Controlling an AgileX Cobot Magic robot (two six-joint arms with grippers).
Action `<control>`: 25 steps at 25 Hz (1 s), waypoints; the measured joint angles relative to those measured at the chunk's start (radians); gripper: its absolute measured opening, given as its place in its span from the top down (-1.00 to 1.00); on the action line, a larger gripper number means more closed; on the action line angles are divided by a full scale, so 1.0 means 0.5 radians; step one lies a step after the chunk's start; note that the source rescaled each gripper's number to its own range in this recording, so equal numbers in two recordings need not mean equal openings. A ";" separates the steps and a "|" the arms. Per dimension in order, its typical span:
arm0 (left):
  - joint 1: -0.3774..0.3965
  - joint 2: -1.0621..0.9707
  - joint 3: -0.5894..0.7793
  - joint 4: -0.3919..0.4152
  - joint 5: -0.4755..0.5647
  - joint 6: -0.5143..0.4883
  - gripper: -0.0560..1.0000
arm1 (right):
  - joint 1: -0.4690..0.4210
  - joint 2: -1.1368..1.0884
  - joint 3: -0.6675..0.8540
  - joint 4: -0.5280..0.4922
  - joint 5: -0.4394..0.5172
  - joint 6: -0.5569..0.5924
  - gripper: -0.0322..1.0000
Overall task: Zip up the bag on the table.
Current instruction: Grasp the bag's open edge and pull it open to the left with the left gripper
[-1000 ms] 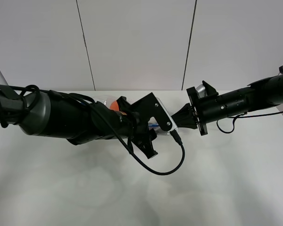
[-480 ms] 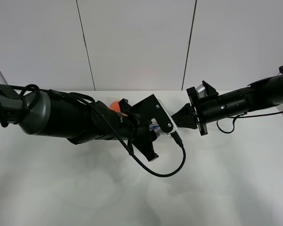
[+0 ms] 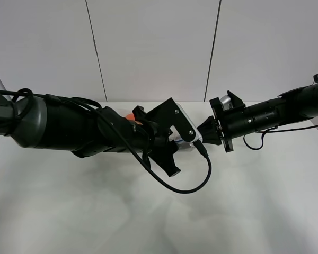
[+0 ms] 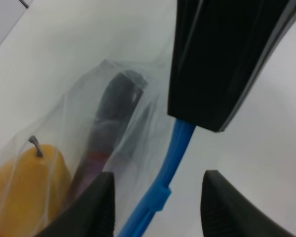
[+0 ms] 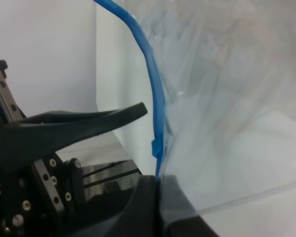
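Roughly at the middle of the large plain white matte tabletop (image 3: 254,211), toward its far edge, lies the clear crinkly plastic zip bag (image 5: 227,98). In the high view most of it is hidden under the thick black left arm (image 3: 69,132). Along one edge runs its blue seal strip (image 4: 173,148), with a small blue tab (image 5: 155,146) sticking out partway along. Through the plastic show a yellow pear-shaped fruit with a short stem (image 4: 24,182) and a long dark purple vegetable (image 4: 113,113) just beside it. The high view also shows a round orange piece (image 3: 128,117) at the bag's left end.

The right gripper (image 5: 158,190), extended in from the right, has its black jaws pressed together on one end of the strip, so it grips the bag there. The left gripper (image 4: 158,202), extended in from the left, has its two black fingers (image 4: 96,207) apart, one on each side of the strip near the tab. Neither finger is seen to touch the blue, so its jaws are open and hold nothing. The two grippers sit close together, almost tip to tip.

A black cable (image 3: 193,182) loops from the left wrist over the tabletop, which spreads wide to the near side, left and right of the bag. Behind the far edge stands a white panelled wall (image 3: 148,47)
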 joint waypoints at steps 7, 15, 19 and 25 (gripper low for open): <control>0.000 0.000 0.000 0.000 -0.018 -0.006 0.02 | 0.000 0.000 0.000 0.000 0.000 0.000 0.94; -0.009 0.035 -0.064 0.002 -0.055 -0.021 0.02 | 0.000 0.000 0.000 0.000 0.000 0.000 0.94; -0.016 0.035 -0.077 0.002 -0.048 -0.023 0.02 | 0.000 0.000 0.000 0.006 0.000 0.000 0.94; -0.016 0.057 -0.077 0.002 -0.047 -0.004 0.02 | 0.000 0.000 0.000 0.004 0.000 0.007 0.94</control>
